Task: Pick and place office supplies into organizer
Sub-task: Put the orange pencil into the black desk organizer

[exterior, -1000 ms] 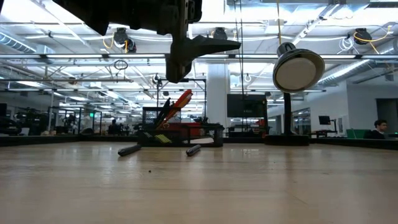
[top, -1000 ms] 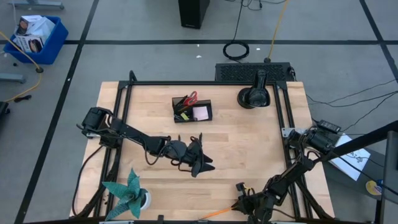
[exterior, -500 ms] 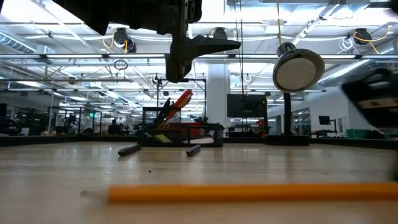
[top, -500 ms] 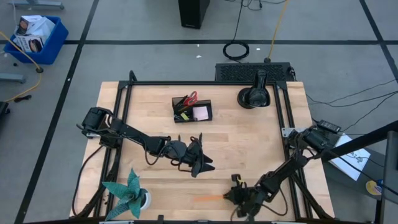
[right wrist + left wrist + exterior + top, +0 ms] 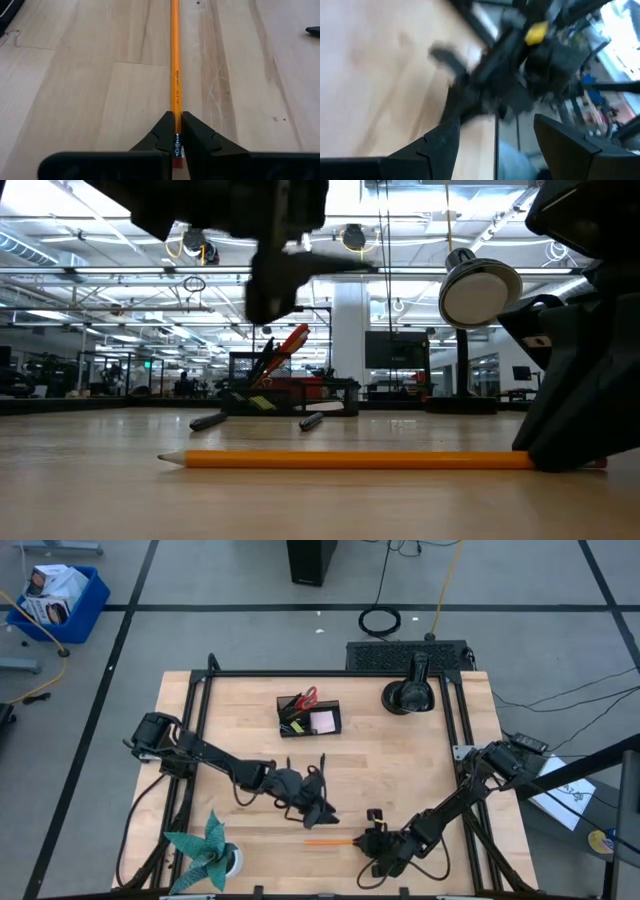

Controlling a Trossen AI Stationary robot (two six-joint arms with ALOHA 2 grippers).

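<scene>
The right gripper is pinching an orange pencil by its eraser end, jaws clamped narrow, holding it level just above the worktop, well short of the organizer; the left gripper is hovering nearby, jaws apart and empty.

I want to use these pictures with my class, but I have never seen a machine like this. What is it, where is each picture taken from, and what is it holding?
Two dark robot arms work at a pale wooden table. One camera looks straight down, one sits at table height, and one rides on each wrist. The right tool is shut on the end of a long orange pencil, which lies flat on the wood. The left tool hangs open above the middle of the table, holding nothing. At the back stands a small black rectangular organizer with red-handled scissors in it.
</scene>
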